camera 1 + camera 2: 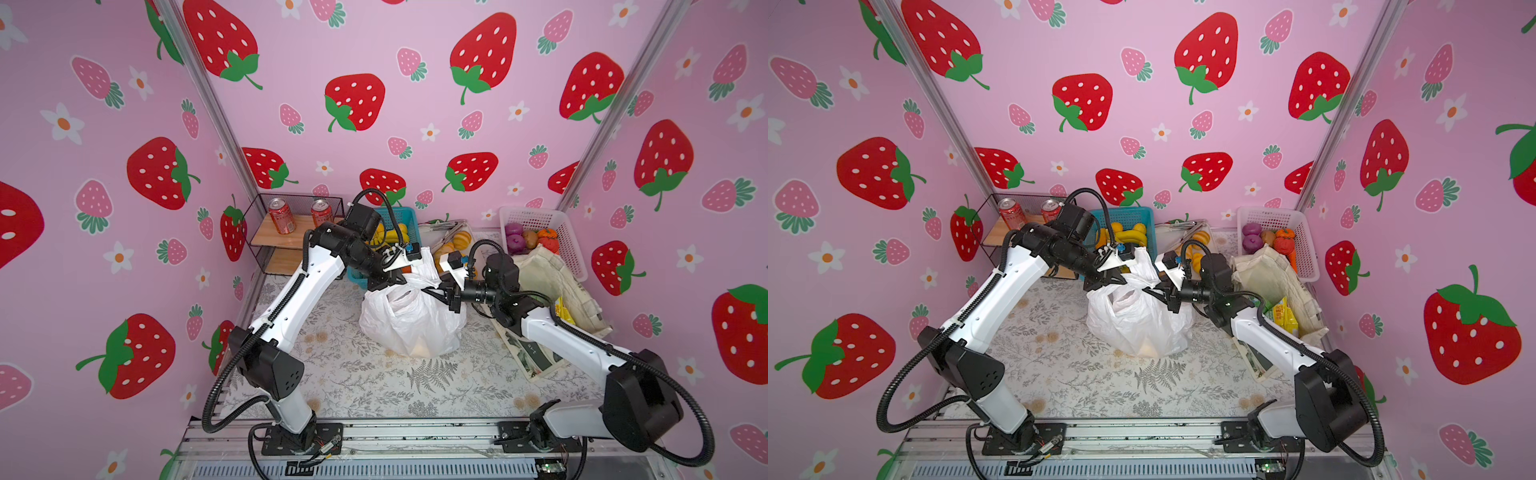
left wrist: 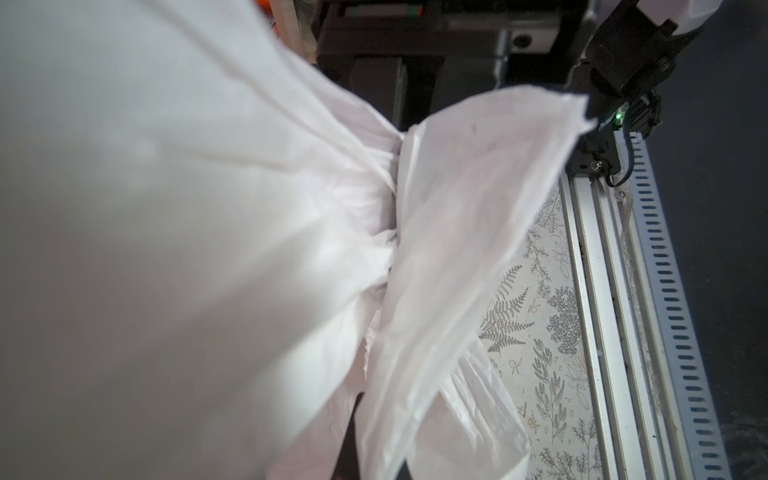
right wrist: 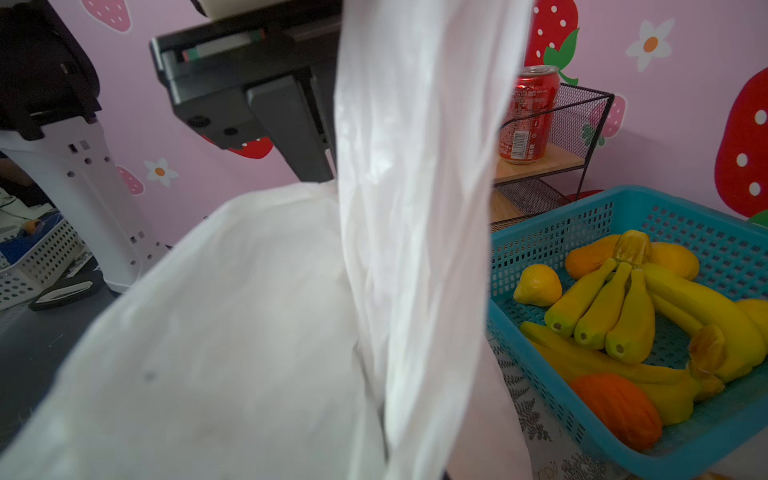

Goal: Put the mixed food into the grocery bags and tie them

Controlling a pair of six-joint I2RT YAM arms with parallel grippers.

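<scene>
Both top views show the white plastic bag (image 1: 409, 328) standing on the leaf-print surface (image 1: 365, 374). It sits about midway between the left and right edges and toward the back. Its body is slumped, and something pale yellowish shows through near its base.

The left fingers (image 1: 395, 279) are at the bag's top on its left side, together and clamped on a gathered handle. In the left wrist view the plastic bunches into tight folds right in front of the camera.

The right fingers (image 1: 438, 293) meet the bag's top from the right. Plastic hides them in the right wrist view, but they are slightly apart.

The canvas tote (image 1: 552, 278) lies slumped along the right edge of the surface, with a yellow snack packet (image 1: 1285, 318) against it. At the back edge a blue basket (image 3: 623, 208) holds bananas (image 3: 623, 316), beside red cans (image 1: 281, 216) on a wire shelf (image 1: 266, 232).
</scene>
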